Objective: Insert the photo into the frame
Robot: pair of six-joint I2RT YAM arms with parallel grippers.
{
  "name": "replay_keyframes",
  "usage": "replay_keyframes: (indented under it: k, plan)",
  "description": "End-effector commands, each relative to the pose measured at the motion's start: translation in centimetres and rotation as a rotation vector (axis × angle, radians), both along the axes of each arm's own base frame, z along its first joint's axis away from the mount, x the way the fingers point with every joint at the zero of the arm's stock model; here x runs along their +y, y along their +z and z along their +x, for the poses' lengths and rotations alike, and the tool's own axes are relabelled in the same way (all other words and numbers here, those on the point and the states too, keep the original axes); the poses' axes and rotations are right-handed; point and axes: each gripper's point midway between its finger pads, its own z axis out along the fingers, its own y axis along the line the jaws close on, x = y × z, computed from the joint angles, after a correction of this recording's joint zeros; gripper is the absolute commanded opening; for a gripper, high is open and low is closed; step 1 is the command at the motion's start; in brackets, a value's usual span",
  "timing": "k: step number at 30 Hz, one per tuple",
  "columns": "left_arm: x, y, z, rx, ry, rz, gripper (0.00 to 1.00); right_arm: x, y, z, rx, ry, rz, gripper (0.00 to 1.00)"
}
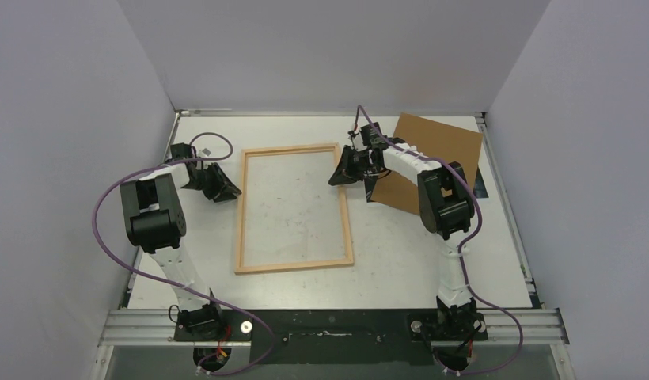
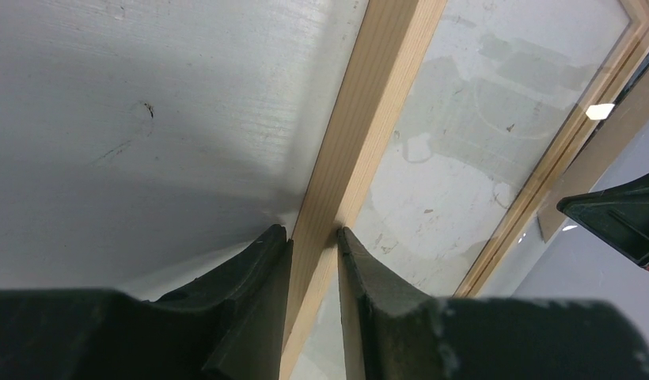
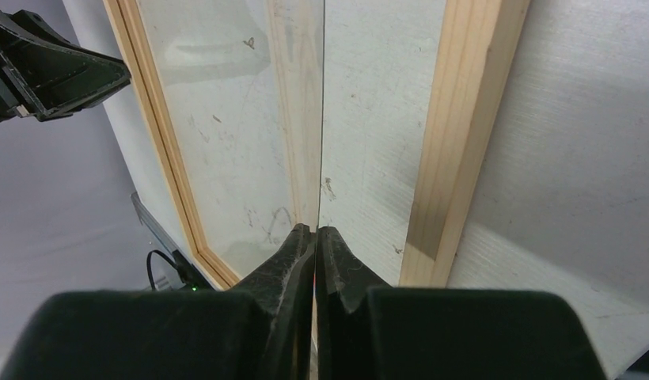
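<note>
Right wrist view, right gripper (image 3: pixel 316 229): pinched fully shut on a thin glossy sheet seen edge-on, running straight ahead from the tips.
Sheet identity: taken for the frame's clear pane, as no printed face shows.
Left wrist view, left gripper (image 2: pixel 307 233): set narrow astride one rail of the frame (image 2: pixel 354 134), a finger against each side, rail running on ahead of the tips.
Frame position: flat on the table (image 1: pixel 400 253), spread beneath the right jaws; one rail just right of the tips, the opposite rail well to their left.
Pane position: looks to stand on edge over the opening, not yet lying in it.
Risk, slip: pinched only by a sliver at the tips; could swing or drop out while tilting down flat.
Risk, snag: could catch a corner on a rail and buckle rather than seat, with little spare room inside the rails.
Risk, frame shift: could skid or lift if nudged sideways by the sheet or if the left pinch loosens.
Risk, clash: could meet the opposite gripper, close ahead across the opening, while lowering.
Backing board (image 1: pixel 436 150): behind the right jaws, apart from the frame.
</note>
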Motion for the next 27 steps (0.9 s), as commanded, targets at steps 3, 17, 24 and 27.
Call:
replay_keyframes:
  k: [3,17,24,27]
  plan:
    - [0.9,-2.4,-0.6,0.061,-0.007,0.077,0.25,-0.4,0.5,0.9,-0.049,0.015,-0.014,0.0]
    - [0.7,-2.6,-0.7,0.064,-0.011,0.065,0.25,1.3,1.2,0.8,-0.104,0.069,0.067,0.0]
    - [0.6,-2.6,-0.8,0.066,-0.014,0.062,0.25,1.5,1.4,0.9,-0.111,0.058,0.087,0.0]
    - [0.6,-2.7,-0.8,0.068,-0.015,0.062,0.25,1.4,1.1,0.9,-0.101,0.048,0.071,0.01]
